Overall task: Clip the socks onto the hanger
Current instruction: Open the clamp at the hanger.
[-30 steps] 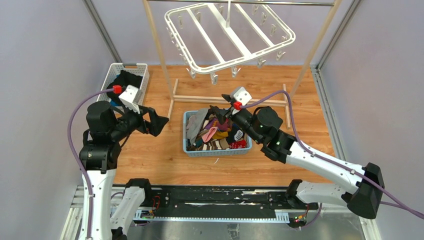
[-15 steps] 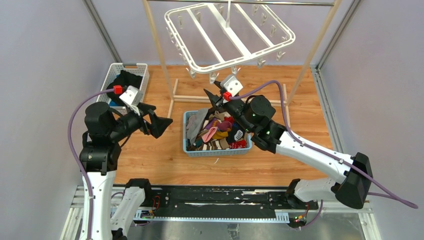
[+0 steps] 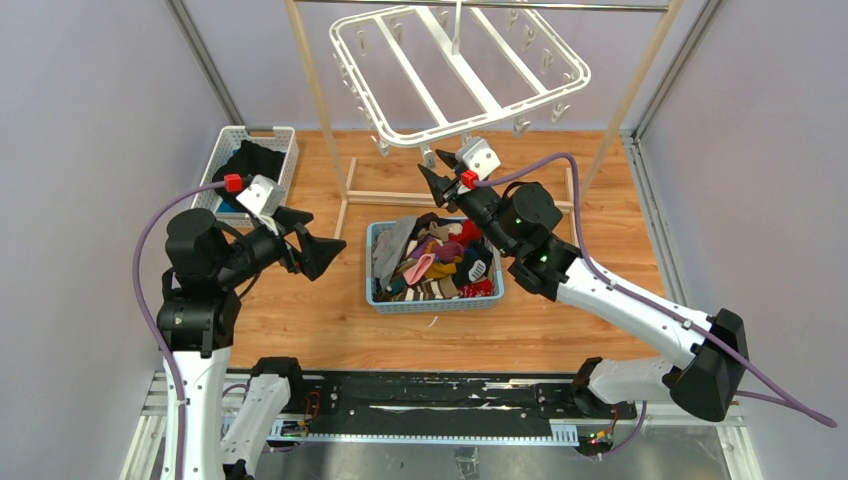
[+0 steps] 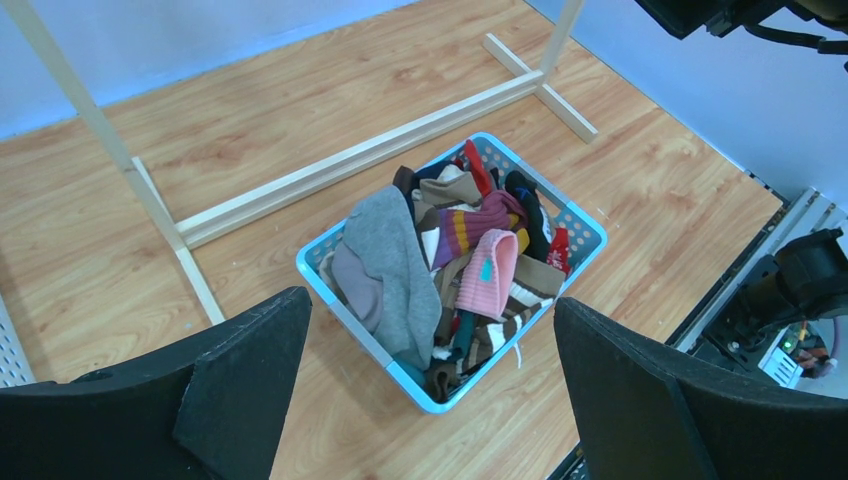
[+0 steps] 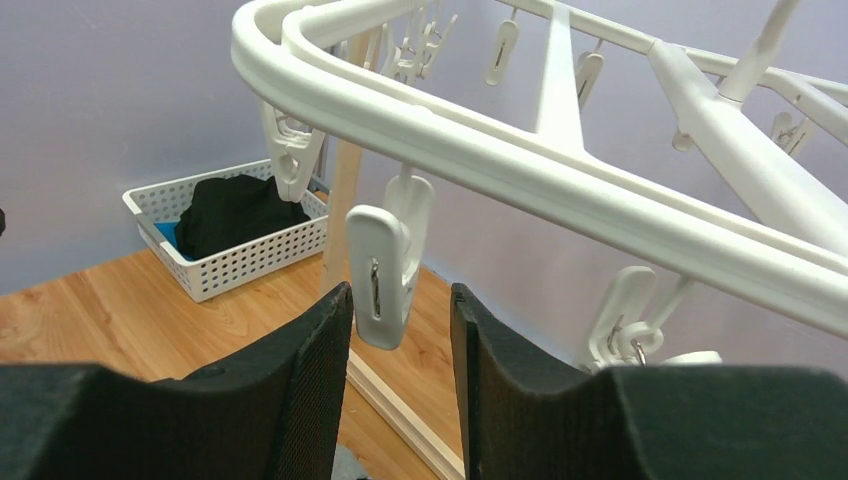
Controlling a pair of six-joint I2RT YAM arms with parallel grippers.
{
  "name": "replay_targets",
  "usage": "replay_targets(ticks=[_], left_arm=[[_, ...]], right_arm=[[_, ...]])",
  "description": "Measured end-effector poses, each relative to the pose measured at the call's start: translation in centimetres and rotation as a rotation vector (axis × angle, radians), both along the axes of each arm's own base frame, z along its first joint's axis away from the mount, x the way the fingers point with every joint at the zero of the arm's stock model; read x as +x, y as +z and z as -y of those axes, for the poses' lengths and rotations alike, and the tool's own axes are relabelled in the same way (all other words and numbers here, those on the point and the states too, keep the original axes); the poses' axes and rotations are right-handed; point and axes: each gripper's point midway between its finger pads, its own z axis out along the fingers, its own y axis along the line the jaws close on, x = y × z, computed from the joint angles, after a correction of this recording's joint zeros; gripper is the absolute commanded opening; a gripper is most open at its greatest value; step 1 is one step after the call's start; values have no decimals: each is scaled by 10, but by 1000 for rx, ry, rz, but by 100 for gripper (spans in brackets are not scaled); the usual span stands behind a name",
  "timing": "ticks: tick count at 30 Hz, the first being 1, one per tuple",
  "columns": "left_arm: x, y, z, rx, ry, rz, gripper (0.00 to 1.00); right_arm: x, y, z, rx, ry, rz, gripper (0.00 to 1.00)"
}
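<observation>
The socks lie heaped in a blue basket at mid-table; the left wrist view shows them too, grey, pink, striped and brown. The white hanger hangs above and behind the basket. My right gripper is raised to the hanger's near rim. It is open and empty, its fingers either side of one dangling clip without touching it, under the frame. My left gripper is wide open and empty, held left of the basket and above the floor.
A white perforated basket with a black garment stands at the back left. The wooden rack's post and base bar stand behind the blue basket. Grey walls close in on both sides.
My right gripper rose from just over the sock basket up and back to the hanger's near rim, around a clip. My left gripper barely moved and stayed open.
</observation>
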Motion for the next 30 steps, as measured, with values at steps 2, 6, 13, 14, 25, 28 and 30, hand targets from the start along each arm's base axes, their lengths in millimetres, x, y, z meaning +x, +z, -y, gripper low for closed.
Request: replay_targets(ticks=[2,6,13,14,25,28,30], left_arm=[[-1,0,0,0,-2,2,96],[-1,1,0,-1,-3,3,96],[-1,1,0,0,-3,4,96],[-1,1,0,-1,-4,4,96],[-6,12,1,2,-10,39,97],[-7,14,1,2,-12,44,97],[-8,15,2,2,-13,46,97]], right_arm=[[-1,3,1,10,8,1,41],[-4,5,0,15,25,3,41],[-5,8,0,26,28,8,47],[-5,9,0,30,28,9,48],[-1,15,-1,66,17,31,45],[2,13,-2,67,7,28,42],[4,11,-3,66,4,26,39]])
